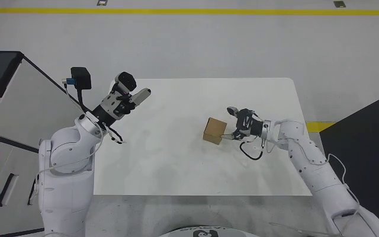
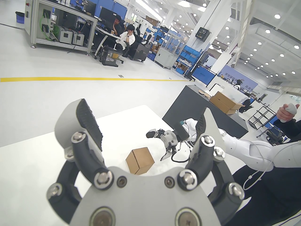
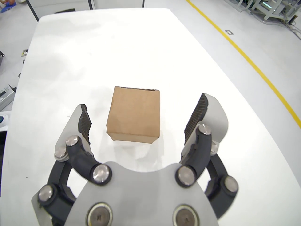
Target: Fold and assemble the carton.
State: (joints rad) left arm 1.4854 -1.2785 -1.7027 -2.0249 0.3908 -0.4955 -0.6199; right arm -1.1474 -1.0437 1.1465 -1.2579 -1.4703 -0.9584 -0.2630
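The box (image 1: 214, 130) sits near the table's (image 1: 177, 160) middle, the spread right tool (image 1: 228, 124) just beside it. The left tool (image 1: 142, 95), also spread at 10 o'clock, should brace the opposite wall before pressing.

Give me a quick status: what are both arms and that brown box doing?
Left gripper open, empty, raised away from carton. Right gripper open, facing carton, not gripping. Carton looks closed, sitting on table.

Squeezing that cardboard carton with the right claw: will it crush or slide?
Probably light, being small thin cardboard, the carton may slide on the smooth white table. Its walls likely dent under a hard squeeze. Sitting flat and boxy, tipping seems unlikely.
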